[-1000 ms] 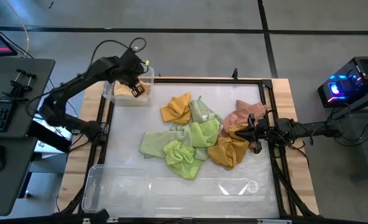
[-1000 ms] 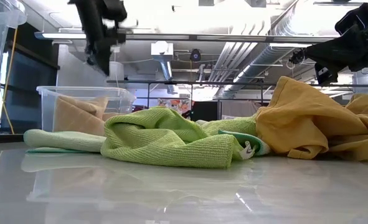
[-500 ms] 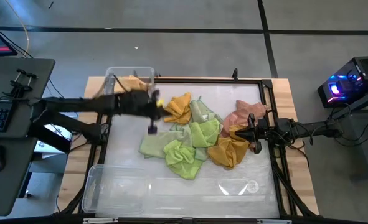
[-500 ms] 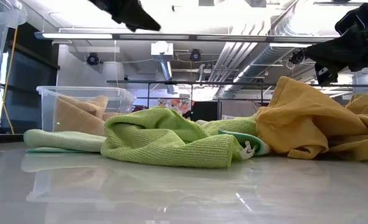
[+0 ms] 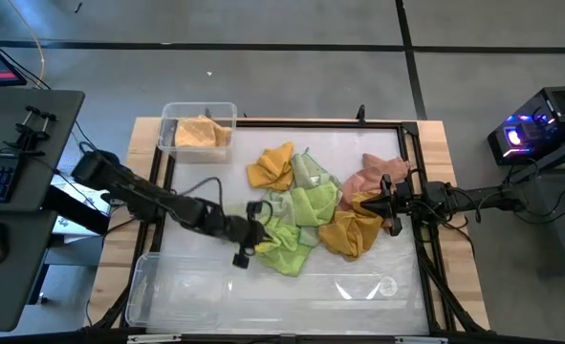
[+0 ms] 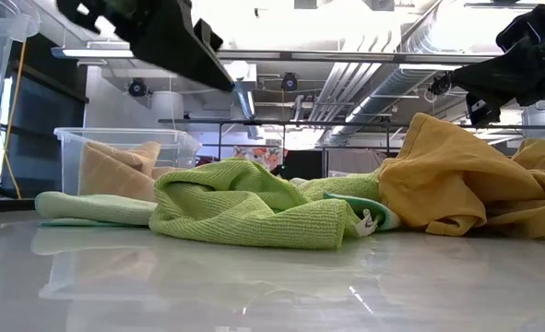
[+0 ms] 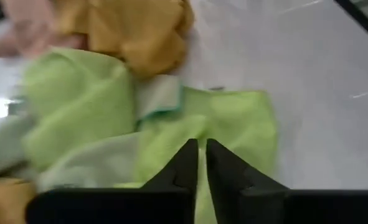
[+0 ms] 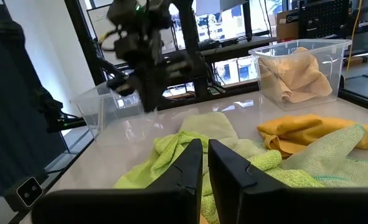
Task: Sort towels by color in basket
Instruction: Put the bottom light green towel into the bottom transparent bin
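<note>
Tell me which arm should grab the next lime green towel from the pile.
Left. The left pincer hovers right at the crumpled lime green cloth towel, fingers nearly closed. The right pincer sits at the pile's opposite edge, over the mustard yellow towel.

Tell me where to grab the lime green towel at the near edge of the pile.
Pinch a raised fold on the lime green towel, coming straight down from above. It lies crumpled, with ridges standing up, at the pile's open near edge, just beside the left end effector, so nothing overlaps it there.
</note>
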Controlling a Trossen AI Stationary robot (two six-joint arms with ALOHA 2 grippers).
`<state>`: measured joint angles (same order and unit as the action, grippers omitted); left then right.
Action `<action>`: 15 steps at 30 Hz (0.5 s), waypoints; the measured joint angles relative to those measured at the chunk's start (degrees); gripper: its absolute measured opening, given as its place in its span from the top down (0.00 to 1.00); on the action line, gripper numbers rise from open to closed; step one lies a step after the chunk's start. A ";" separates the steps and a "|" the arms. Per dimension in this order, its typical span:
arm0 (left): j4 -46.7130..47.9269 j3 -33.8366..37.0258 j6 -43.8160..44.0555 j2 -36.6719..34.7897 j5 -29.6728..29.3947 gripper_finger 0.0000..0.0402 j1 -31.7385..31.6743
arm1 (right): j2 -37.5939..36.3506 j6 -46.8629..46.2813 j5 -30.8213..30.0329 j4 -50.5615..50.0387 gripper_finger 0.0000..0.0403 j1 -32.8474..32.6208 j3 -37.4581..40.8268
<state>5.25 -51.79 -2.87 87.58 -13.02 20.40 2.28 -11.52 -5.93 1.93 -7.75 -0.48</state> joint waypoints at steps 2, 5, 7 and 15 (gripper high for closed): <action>-0.87 0.00 0.98 2.94 -0.65 0.86 1.44 | 0.00 -0.01 0.00 0.02 0.94 -0.02 0.01; -0.98 0.00 2.50 7.04 -3.89 0.75 3.09 | 0.00 -0.01 0.00 0.00 0.94 -0.02 -0.01; -1.97 0.00 3.98 9.23 -7.15 0.67 3.58 | 0.00 -0.01 0.00 0.01 0.94 -0.01 0.00; -4.04 -0.02 8.72 18.29 -16.11 0.52 3.96 | 0.00 -0.01 0.00 0.01 0.94 -0.01 0.00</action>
<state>1.21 -51.81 5.85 105.87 -29.13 24.36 2.28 -11.53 -5.93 1.95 -7.76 -0.48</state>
